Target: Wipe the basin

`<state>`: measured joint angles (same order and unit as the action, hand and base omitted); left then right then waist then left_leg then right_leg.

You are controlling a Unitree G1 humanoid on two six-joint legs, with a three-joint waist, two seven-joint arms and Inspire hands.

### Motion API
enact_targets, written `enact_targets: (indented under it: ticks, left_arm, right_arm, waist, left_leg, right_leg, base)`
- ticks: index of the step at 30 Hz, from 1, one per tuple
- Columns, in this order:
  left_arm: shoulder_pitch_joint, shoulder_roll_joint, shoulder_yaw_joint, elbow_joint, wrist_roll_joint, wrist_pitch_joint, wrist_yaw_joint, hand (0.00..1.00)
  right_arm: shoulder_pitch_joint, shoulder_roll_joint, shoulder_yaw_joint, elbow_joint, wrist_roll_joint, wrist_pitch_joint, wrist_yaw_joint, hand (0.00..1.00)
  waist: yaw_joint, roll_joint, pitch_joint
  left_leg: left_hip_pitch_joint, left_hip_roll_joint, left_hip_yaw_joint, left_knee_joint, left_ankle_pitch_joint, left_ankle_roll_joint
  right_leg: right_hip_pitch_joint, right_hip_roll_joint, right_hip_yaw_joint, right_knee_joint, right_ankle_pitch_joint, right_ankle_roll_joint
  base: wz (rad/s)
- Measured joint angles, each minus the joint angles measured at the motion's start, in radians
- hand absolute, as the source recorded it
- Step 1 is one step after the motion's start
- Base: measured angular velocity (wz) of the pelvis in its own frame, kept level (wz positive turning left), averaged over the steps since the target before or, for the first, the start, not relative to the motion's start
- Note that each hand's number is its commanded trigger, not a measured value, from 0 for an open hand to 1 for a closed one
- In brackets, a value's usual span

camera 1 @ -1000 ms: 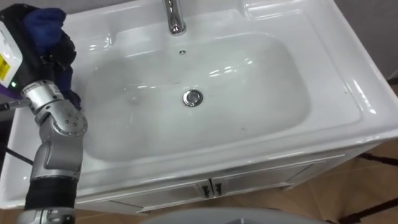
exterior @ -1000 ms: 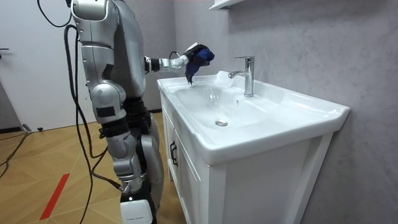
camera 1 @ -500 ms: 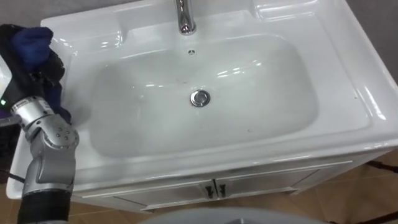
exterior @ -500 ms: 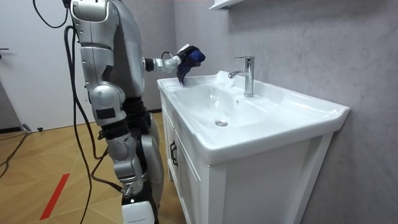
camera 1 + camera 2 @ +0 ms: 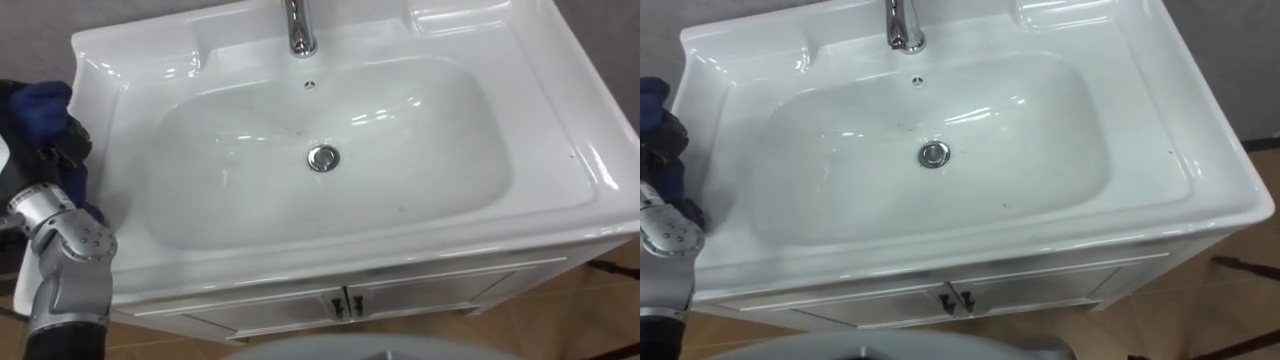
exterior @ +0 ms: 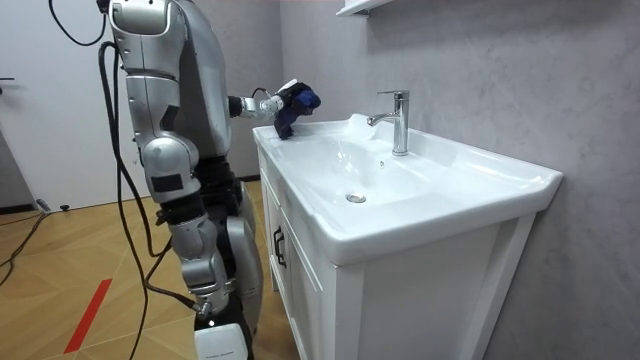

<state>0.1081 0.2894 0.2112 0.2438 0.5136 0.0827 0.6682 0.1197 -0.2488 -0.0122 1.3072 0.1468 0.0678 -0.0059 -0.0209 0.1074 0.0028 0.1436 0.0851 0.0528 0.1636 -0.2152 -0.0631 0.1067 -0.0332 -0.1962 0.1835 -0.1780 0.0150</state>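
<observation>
The white basin point(image 5: 560, 90) lies below me, with its tap point(image 5: 298, 30) at the back and the drain point(image 5: 322, 157) in the middle of the bowl. My left hand point(image 5: 68, 145) is beside the basin's left rim, outside the bowl, shut on a bunched dark blue cloth point(image 5: 40, 100). In the room view the cloth point(image 6: 300, 99) and the left hand point(image 6: 281, 100) hang just above the far end of the basin point(image 6: 440, 215), off its surface. I stand in front of the cabinet, near that end.
Under the basin is a white cabinet with two small door handles point(image 5: 342, 304). Wooden floor point(image 6: 70, 260) spreads behind me, and a grey wall point(image 6: 500, 70) backs the basin.
My left hand with the cloth has drawn back from over the basin's left part to beside its left rim. The eye view has shifted a little.
</observation>
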Motion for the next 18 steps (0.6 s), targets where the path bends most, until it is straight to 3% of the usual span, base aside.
enact_targets:
  ticks: [16,18]
  left_arm:
    - [0.0,-0.001,-0.012,0.014,0.0,0.004,-0.002,1.0]
    - [0.0,-0.001,-0.016,0.014,0.0,0.004,-0.002,0.82]
  right_arm:
    - [-0.001,0.0,0.001,0.003,0.001,0.0,-0.006,0.0]
    - [-0.001,0.0,0.001,0.003,0.002,0.0,-0.006,0.0]
  waist:
    - [-0.002,0.001,-0.0001]
    - [-0.002,0.001,-0.0001]
  left_leg:
    - [-0.001,-0.003,-0.001,0.0,0.0,0.0]
    - [-0.001,-0.003,-0.002,0.0,0.0,0.0]
  right_leg:
    - [0.006,-0.003,-0.008,-0.003,-0.001,0.002]
    - [0.007,-0.003,-0.009,-0.003,-0.001,0.002]
  base:
    - [0.01]
    - [0.0]
